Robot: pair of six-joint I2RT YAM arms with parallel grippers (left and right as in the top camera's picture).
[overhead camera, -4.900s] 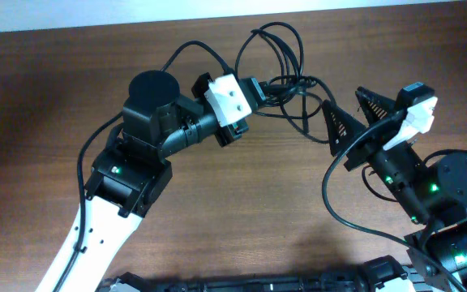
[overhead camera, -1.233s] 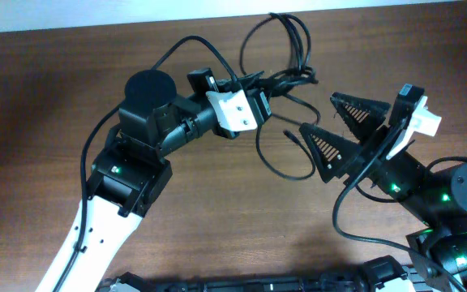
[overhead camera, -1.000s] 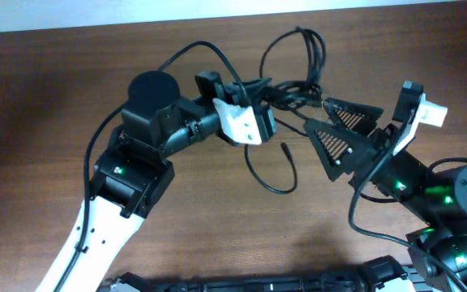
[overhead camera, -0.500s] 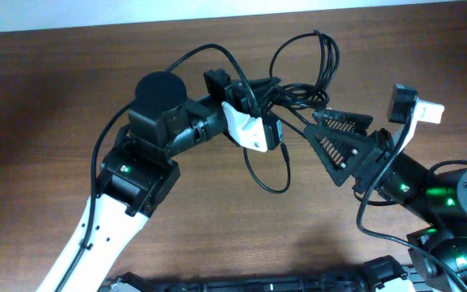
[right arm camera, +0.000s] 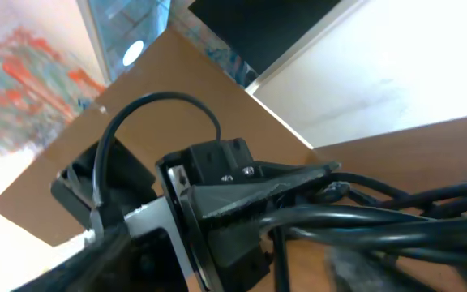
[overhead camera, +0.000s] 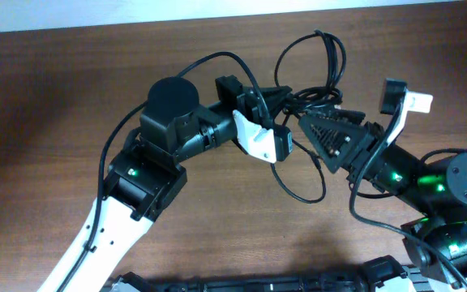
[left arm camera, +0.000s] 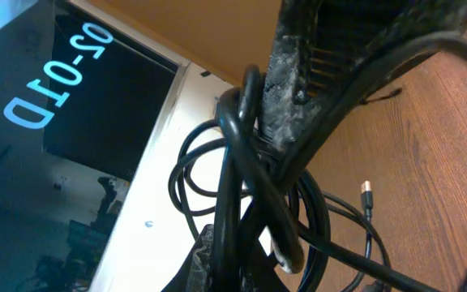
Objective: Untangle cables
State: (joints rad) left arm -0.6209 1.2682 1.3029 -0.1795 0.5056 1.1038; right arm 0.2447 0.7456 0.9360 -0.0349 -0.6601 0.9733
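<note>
Cables [left arm camera: 239, 162] were pinned in the left gripper's [overhead camera: 280, 97] closed jaws as an anchor; the right gripper's [overhead camera: 310, 128] jaws straddled strands just beside the left gripper, part-closed, grip unclear.

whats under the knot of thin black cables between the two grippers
Brown wooden table shows through the upper loops of the thin black cables. The knot's underside is covered by the left gripper and the right gripper, so nothing directly beneath it can be seen.
</note>
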